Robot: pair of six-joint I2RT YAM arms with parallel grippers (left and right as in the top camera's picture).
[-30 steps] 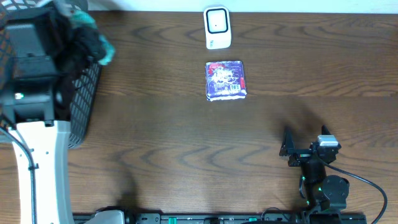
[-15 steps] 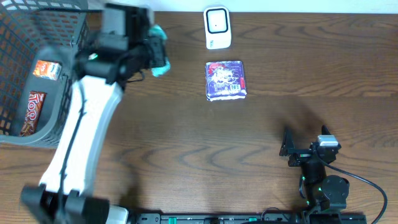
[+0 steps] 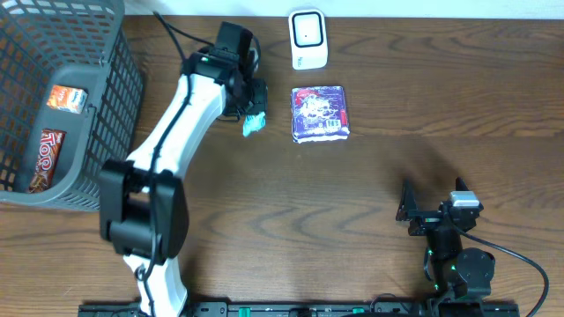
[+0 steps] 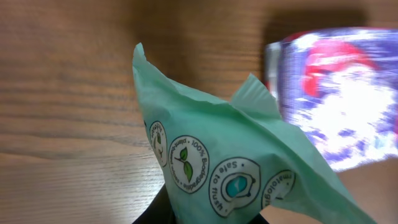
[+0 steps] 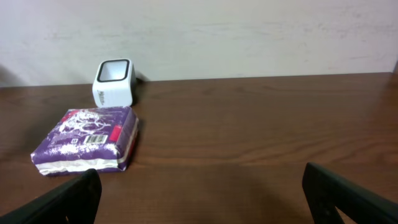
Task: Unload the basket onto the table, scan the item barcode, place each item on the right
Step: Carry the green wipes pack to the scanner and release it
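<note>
My left gripper (image 3: 251, 107) is shut on a mint-green wipes packet (image 3: 254, 124), holding it just above the table immediately left of a purple pack (image 3: 320, 114). The green packet (image 4: 236, 162) fills the left wrist view, printed round labels facing the camera, with the purple pack (image 4: 342, 106) blurred at the right. Only dark finger edges show beneath the packet, and no barcode on it is visible. The white scanner (image 3: 307, 39) stands at the back centre, beyond the purple pack. My right gripper (image 3: 406, 210) rests open near the front right; its view shows the scanner (image 5: 113, 82) and purple pack (image 5: 84, 140).
A grey mesh basket (image 3: 123, 79) occupies the back left corner, holding an orange packet (image 3: 66, 99) and a brown bar (image 3: 48, 158). The left arm stretches diagonally from the front edge to the packet.
The left arm has swung out of the basket to the right and forward, carrying the green packet down beside the purple pack. The right arm has not moved.
</note>
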